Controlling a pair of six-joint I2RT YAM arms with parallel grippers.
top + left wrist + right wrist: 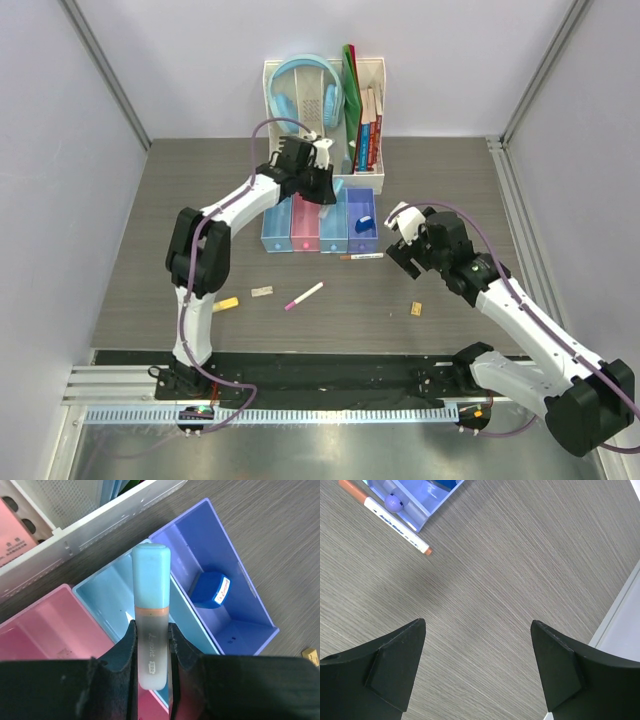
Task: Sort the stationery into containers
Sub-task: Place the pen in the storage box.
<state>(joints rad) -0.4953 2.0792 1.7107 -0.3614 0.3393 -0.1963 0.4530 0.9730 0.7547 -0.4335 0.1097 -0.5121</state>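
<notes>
A highlighter [151, 580] with a light-blue cap and a frosted body is clamped between the narrowly set fingers of the left end effector [151, 630]. Its cap points out over the light-blue bin [107, 597] directly beneath. Just to the right, a blue block [211, 589] is seen lying in the purple-blue bin [200, 535]. The right end effector [477, 625] stands wide open with nothing between its fingers, above the tabletop [510, 570]. A white marker [395, 526] lies ahead and to its left, just beside the purple-blue bin.

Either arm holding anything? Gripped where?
Left gripper: jaws clamp the frosted barrel of a blue-capped highlighter, cap sticking out. Right gripper: open, empty.
</notes>
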